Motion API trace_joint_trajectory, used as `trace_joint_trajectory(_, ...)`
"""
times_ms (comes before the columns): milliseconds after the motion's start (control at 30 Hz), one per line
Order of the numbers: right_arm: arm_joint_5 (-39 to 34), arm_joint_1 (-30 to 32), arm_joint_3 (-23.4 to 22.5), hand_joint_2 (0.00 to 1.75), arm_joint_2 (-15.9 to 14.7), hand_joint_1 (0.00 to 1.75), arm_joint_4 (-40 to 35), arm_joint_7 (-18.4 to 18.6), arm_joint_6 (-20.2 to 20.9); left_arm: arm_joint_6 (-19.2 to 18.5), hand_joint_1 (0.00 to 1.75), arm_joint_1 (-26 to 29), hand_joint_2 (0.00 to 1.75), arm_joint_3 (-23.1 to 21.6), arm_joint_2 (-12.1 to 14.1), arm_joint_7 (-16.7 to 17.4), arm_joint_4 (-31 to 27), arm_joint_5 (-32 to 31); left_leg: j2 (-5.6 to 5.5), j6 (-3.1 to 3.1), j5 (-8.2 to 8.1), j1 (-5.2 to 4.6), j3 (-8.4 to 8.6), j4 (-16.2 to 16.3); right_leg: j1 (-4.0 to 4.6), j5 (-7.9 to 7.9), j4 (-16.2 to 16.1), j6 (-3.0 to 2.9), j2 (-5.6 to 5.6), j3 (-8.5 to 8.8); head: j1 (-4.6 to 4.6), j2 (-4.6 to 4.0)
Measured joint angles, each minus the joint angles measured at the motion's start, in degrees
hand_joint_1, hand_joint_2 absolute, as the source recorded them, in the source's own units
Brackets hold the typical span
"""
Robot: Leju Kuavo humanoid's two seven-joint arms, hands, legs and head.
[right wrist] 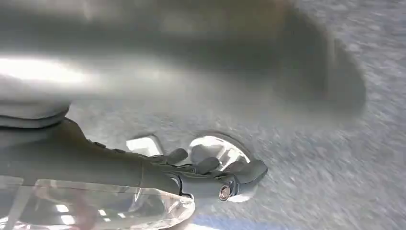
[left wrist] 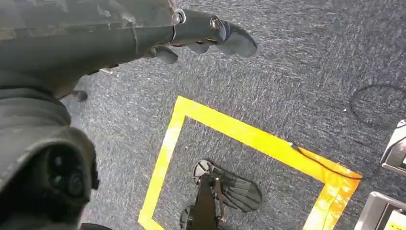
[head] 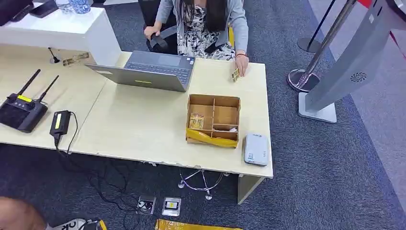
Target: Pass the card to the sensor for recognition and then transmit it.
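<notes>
On the pale table (head: 143,129) stands a brown cardboard box (head: 213,98) with dividers; a yellowish card (head: 196,121) lies in its front left compartment. A white sensor unit (head: 256,149) sits beside the box at the table's near right corner. A person seated at the far side holds another card (head: 235,75) on edge on the tabletop. My left hand (left wrist: 206,38) hangs over the carpet with its fingers loose and nothing in them. My right hand (right wrist: 215,170) also hangs low and holds nothing.
An open grey laptop (head: 148,70) sits just behind and to the left of the box. A black controller with antennas (head: 21,111) and a power brick (head: 60,122) lie at the left. A stanchion base (head: 301,79) and a grey kiosk (head: 344,67) stand on the right. Yellow tape (left wrist: 249,136) marks the floor.
</notes>
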Motion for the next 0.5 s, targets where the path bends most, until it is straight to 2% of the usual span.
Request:
trace_joint_trajectory(133,0.7,-2.9,0.0,1.75,-2.8,0.00,0.0,-1.1,-1.0,-0.2,0.00,-0.3,0.00,0.0,0.0,0.5,0.0,-0.9,0.02,0.04,0.02,-0.06,0.00,0.0,-0.06,0.05,0.0,0.07,0.03,0.02,0.00,0.00)
trace_joint_trajectory(267,3.2,-7.2,0.0,1.75,-5.4,0.00,0.0,-3.8,-1.4,-0.2,0.00,-0.4,0.00,0.0,0.0,0.8,0.0,-1.7,0.02,0.07,0.05,-0.09,0.00,0.0,-0.10,0.11,0.0,0.12,0.03,0.03,0.02,0.00)
trace_joint_trajectory(400,10.0,-14.0,0.0,1.75,-8.4,0.00,-1.0,-5.2,-2.1,-0.4,0.00,-0.9,0.00,0.0,-0.1,1.9,0.0,-2.9,0.05,0.21,0.15,-0.14,0.00,0.0,-0.14,0.17,0.0,0.15,0.04,0.02,0.02,0.00)
trace_joint_trajectory(500,16.6,-19.2,0.0,1.75,-10.4,0.00,-2.9,-3.8,-3.6,-0.4,0.00,-1.3,0.00,-0.1,-0.3,2.6,0.0,-3.4,0.03,0.20,0.18,-0.14,0.02,0.0,-0.13,0.18,0.0,0.15,-0.01,0.04,0.02,0.00)
